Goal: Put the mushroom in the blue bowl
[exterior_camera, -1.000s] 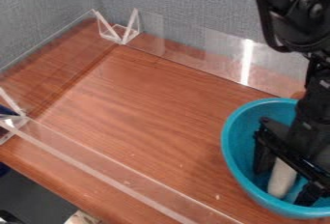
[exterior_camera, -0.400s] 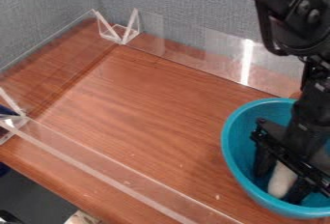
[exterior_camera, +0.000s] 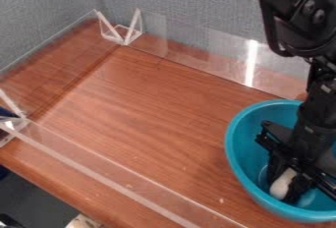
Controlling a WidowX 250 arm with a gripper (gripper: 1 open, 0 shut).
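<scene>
since the earlier frames the fingers of the gripper (exterior_camera: pixel 296 176) have drawn in toward each other; a second ago they stood wide on either side of the mushroom (exterior_camera: pixel 284 183), and now they sit close against its pale stem. the arm itself has shifted only slightly.

the gripper points straight down into the blue bowl (exterior_camera: pixel 245 143), with its fingers narrowed around the cream-white stem. whether they have actually pinched it tight or are only just meeting it i cannot tell. the mushroom is down inside the bowl, low against the near wall, only its stem showing between the black fingers; the cap is hidden.

that placement is odd for the task: the mushroom already lies where it is meant to end up, so this closing looks like a fresh grasp on it inside the bowl, or a settling of it, rather than a delivery.

the bowl sits at the right edge of the wooden table (exterior_camera: pixel 132 104), partly cut off by the frame. its deep walls hem the fingers in, so the only free way out is straight up. to the left the table top is open, bounded by a low clear plastic fence (exterior_camera: pixel 197 50) along its back and front edges.
</scene>
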